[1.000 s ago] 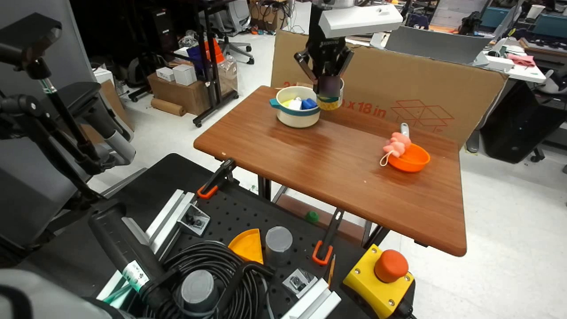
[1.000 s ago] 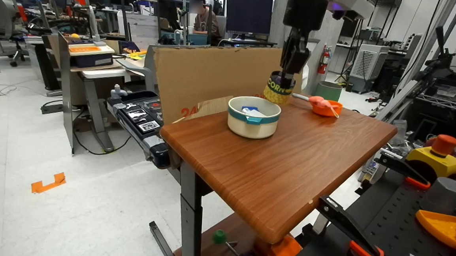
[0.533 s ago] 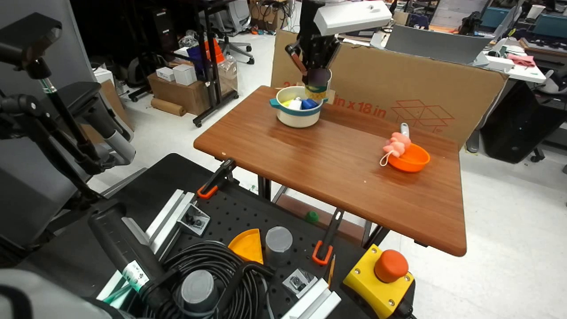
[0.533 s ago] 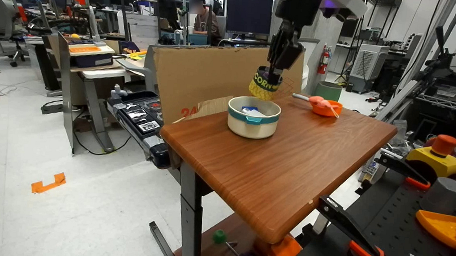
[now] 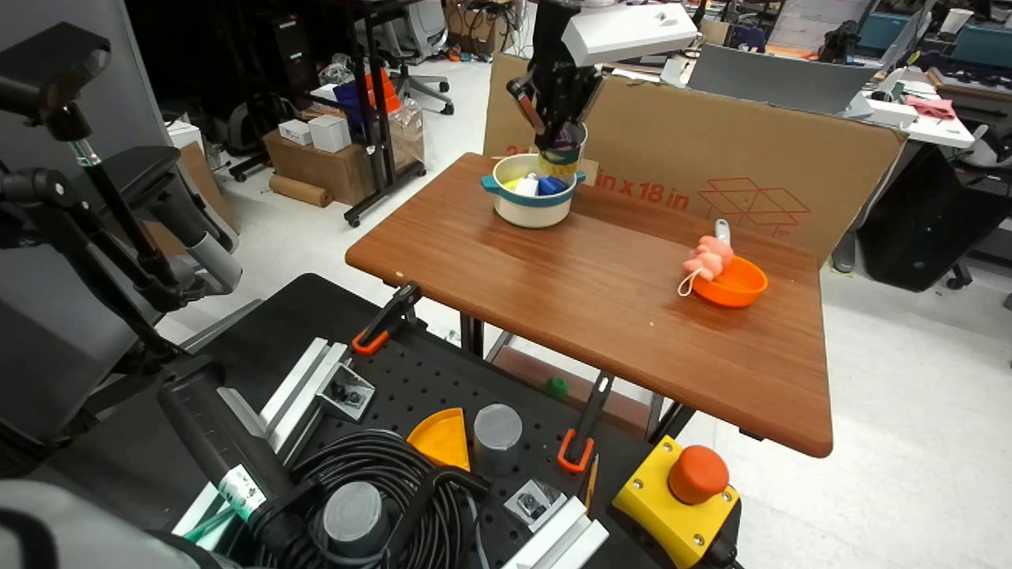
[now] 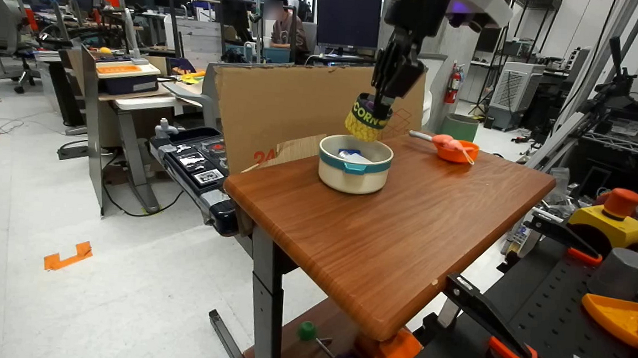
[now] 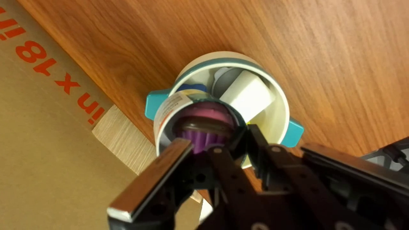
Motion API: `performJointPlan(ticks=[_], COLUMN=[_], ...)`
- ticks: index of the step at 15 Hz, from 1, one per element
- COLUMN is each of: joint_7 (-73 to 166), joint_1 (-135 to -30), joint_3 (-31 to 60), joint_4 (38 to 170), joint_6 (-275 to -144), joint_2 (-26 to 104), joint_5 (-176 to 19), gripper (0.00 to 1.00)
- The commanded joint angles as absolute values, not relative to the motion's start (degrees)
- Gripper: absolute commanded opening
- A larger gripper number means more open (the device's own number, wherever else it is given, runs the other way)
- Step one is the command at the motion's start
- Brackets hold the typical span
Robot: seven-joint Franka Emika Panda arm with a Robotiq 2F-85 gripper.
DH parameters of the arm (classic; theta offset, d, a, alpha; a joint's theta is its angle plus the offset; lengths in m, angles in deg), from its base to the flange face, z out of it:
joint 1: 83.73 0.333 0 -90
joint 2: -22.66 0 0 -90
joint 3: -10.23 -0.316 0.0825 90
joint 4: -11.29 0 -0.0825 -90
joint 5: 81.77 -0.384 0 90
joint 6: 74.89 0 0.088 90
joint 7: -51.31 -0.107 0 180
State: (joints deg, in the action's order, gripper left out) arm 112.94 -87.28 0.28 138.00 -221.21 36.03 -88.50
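Over pot (image 6: pixel 352 178), corn cup (image 6: pixel 366 118) mouth up, long axis tilted; pincer (image 7: pixel 244 135) clamped on it.

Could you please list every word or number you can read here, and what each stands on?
"CORN": the dark band of the yellow, open-topped cylindrical container.
"24": the upright brown cardboard sheet, in red.
"in x 18 in": the same cardboard sheet, in red.
Too small or blurred: the container's white label; the white stickers on the black plastic case; the white-and-green label on the thick black tube.
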Motion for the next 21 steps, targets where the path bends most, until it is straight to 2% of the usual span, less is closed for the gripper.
performJointPlan(ticks=[1, 3, 10, 21], joint_7=[116.3, 115.7, 87.1, 72.7], joint_1=[-87.8, -87.5, -82.1, -81.5], joint_3=[0.1, 0.5, 7.3, 6.4], joint_4=[138.3, 138.5, 140.3, 145.6], joint_6=[-219.9, -220.1, -222.3, -222.8], joint_2=[35.4, 35.3, 33.4, 25.0], joint_5=[-91.1, -90.3, -69.0, -65.4], gripper=[0.35, 0.48, 0.98, 1.00])
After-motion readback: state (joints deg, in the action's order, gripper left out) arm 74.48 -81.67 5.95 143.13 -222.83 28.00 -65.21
